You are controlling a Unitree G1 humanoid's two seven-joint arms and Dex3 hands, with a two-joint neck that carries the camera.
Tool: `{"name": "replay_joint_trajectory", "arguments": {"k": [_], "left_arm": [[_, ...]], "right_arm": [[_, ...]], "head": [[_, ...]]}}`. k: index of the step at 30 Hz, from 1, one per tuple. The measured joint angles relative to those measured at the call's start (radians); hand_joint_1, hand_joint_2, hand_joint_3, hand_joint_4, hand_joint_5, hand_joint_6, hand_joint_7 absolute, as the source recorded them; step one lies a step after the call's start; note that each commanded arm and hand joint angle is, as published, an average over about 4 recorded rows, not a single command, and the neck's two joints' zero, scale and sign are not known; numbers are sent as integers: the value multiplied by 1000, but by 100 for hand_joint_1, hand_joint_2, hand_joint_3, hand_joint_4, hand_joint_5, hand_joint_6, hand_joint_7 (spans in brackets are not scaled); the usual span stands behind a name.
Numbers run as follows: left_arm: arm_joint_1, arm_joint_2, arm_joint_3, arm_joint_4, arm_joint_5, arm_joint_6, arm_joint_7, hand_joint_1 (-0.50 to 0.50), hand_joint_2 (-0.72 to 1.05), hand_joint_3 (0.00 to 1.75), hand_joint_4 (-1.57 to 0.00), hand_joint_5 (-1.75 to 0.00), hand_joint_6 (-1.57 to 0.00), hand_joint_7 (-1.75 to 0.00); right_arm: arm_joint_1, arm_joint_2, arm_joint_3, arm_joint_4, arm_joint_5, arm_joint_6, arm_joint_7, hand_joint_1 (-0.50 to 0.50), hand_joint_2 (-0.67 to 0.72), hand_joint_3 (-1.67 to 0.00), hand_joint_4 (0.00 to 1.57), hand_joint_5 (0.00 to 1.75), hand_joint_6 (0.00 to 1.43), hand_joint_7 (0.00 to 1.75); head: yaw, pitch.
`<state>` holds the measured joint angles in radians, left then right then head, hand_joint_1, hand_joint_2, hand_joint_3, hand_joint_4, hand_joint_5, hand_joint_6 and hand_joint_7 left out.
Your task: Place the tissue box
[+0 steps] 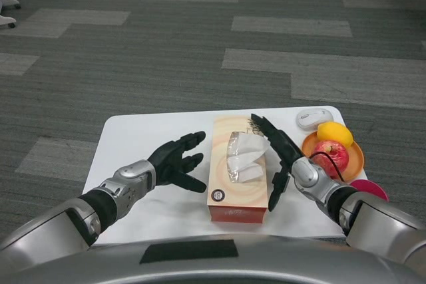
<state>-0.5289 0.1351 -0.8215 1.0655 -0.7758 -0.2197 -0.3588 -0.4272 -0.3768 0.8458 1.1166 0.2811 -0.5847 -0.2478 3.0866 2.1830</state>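
Box (237, 171) looks light, crushable; squeeze its long sides. Left hand (177, 161) apart, spread; right hand (278, 155) spread, touching.

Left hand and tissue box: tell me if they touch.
Apart. In the head view a strip of white table shows between the left hand fingertips and the tissue box side.

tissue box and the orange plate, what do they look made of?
The peach-and-orange rectangular tissue box looks like printed cardboard: crisp folded edges, slight sheen, soft white tissue poking through the top slot. The round orange plate is probably plastic: smooth, uniform colour, thin raised rim. Glazed ceramic can't be ruled out.
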Motion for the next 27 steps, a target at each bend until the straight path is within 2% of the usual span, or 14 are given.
{"name": "replay_joint_trajectory", "arguments": {"k": [10, 21, 27], "left_arm": [[17, 4, 17, -1, 1, 0, -2, 50, 87, 9, 0, 0, 0, 0], [27, 24, 47, -9, 1, -1, -4, 50, 87, 9, 0, 0, 0, 0], [32, 27, 61, -10, 1, -2, -10, 50, 87, 9, 0, 0, 0, 0]], "right_arm": [[35, -5, -52, -28, -2, -6, 14, -46, 47, -16, 0, 39, 0, 7], [74, -24, -91, -86, -7, -10, 49, -46, 34, -16, 0, 39, 0, 7], [90, -31, -113, -139, -9, -14, 59, -45, 34, -16, 0, 39, 0, 7]], "head": [[4, 5], [9, 6], [10, 6]]}}
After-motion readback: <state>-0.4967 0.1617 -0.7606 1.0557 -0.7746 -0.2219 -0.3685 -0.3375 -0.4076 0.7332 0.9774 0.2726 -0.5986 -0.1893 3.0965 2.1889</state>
